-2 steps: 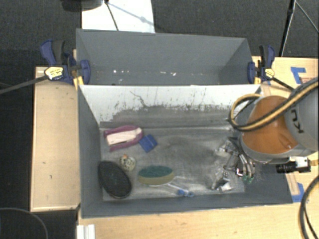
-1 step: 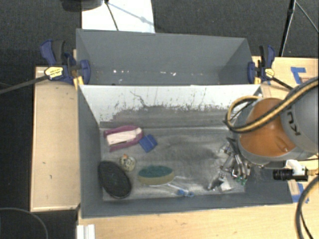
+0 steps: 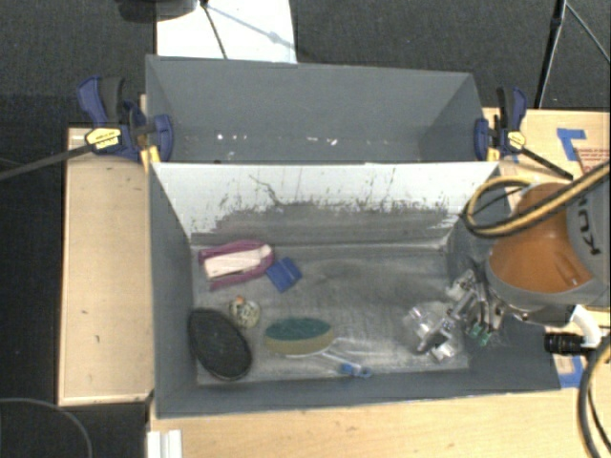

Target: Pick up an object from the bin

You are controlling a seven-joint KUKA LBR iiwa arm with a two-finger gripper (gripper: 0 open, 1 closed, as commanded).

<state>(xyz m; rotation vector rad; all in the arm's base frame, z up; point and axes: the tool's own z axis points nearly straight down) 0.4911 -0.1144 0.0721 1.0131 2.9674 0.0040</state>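
Pincer [image 3: 437, 334] sits low at the bin [image 3: 315, 208] floor, well to the right of the green oval pad [image 3: 299, 333], over bare grey metal. Can't tell whether it's apart or together: from this angle it reads as a cluster of shiny metal. The orange wrist cover [image 3: 539, 246] sits behind it at the bin's right wall.

Pickable things, all placed relative to the green pad:
- Green pad: flat oval, dark green top, pale rim, near the front wall.
- Clear thin stick with a blue tip [image 3: 349, 367]: just right of the pad and in front of it, nearest to the pincer but apart from it.
- Small round pale trinket [image 3: 245, 311]: just left and slightly behind.
- Black oval disc [image 3: 220, 343]: further left, matte, tilted.
- Small blue block [image 3: 284, 275]: behind.
- Pink and white bundle [image 3: 236, 261]: behind and left, touching the blue block.
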